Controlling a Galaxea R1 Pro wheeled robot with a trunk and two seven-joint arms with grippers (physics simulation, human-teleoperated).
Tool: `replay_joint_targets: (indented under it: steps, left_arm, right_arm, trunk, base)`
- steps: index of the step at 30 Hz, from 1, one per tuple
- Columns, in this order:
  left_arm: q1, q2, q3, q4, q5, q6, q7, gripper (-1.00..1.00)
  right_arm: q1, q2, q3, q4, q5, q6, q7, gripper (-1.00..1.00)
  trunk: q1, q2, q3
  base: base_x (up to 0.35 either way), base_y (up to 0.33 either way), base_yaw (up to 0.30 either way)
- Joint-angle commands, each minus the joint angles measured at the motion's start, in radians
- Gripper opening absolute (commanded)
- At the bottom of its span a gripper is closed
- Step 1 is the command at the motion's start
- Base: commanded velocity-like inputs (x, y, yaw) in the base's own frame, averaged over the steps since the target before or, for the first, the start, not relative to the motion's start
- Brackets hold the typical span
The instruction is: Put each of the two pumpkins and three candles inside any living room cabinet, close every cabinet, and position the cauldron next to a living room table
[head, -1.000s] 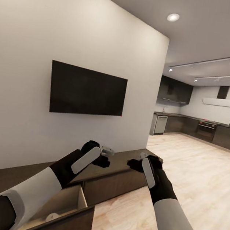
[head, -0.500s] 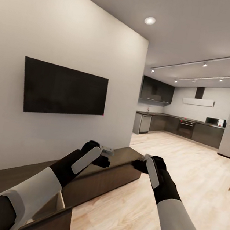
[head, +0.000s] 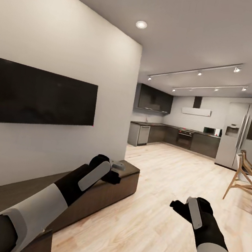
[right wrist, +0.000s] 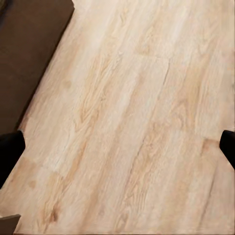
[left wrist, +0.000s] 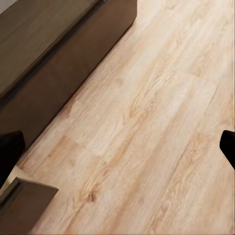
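Observation:
The long low dark brown cabinet [head: 108, 188] runs along the white wall under the TV; it is also in the left wrist view [left wrist: 49, 58] and the right wrist view [right wrist: 29, 49]. A corner of a pulled-out drawer [left wrist: 24, 203] sits beside it. My left gripper [head: 112, 172] hovers over the cabinet's far end, open and empty [left wrist: 117, 147]. My right gripper [head: 178, 205] hangs lower over the plank floor, open with nothing between its fingers [right wrist: 117, 147]. The pumpkins, candles, cauldron and table are out of view.
A black TV [head: 41, 96] hangs on the wall at left. Light wood floor [head: 166, 177] stretches toward a dark kitchen [head: 173, 135] with a steel fridge [head: 238, 135]. A wooden chair [head: 246, 177] stands at the right.
The camera has swung to the right, so TV and cabinet slid left and the open drawer slid to the lower left of the head view. My right arm has dropped lower and rightward, off the cabinet top.

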Motion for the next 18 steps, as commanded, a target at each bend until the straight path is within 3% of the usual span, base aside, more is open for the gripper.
replay_joint_targets:
  steps: [1, 6, 11, 15, 18]
  left_arm:
    - [-0.001, -0.001, -0.002, 0.000, 0.010, 0.001, 0.010, 1.00]
    - [0.001, -0.003, -0.033, 0.006, 0.010, -0.018, 0.009, 1.00]
    - [0.005, -0.005, -0.091, 0.010, 0.010, -0.050, 0.007, 1.00]
    - [0.005, -0.008, -0.110, 0.012, 0.010, -0.064, 0.004, 1.00]
    - [0.005, -0.009, -0.116, 0.014, 0.010, -0.074, 0.002, 1.00]
  right_arm:
    - [0.015, -0.006, -0.006, 0.000, -0.014, -0.001, -0.008, 1.00]
    - [0.130, -0.022, -0.022, 0.000, -0.009, -0.100, -0.012, 1.00]
    - [0.235, -0.025, -0.026, 0.003, -0.011, -0.291, -0.013, 1.00]
    - [0.274, -0.024, -0.027, 0.020, -0.013, -0.407, -0.011, 1.00]
    - [0.287, -0.026, -0.028, 0.035, -0.013, -0.449, -0.007, 1.00]
  trunk:
    - [0.000, -0.001, 0.000]
    - [0.000, -0.001, 0.007]
    - [0.000, -0.001, 0.014]
    - [0.000, -0.001, 0.019]
    - [0.000, -0.001, 0.023]
  base:
    - [0.000, -0.231, -0.199]
    - [0.000, -0.249, -0.194]
    - [0.000, -0.270, -0.190]
    - [0.000, -0.274, -0.189]
    - [0.000, -0.277, -0.189]
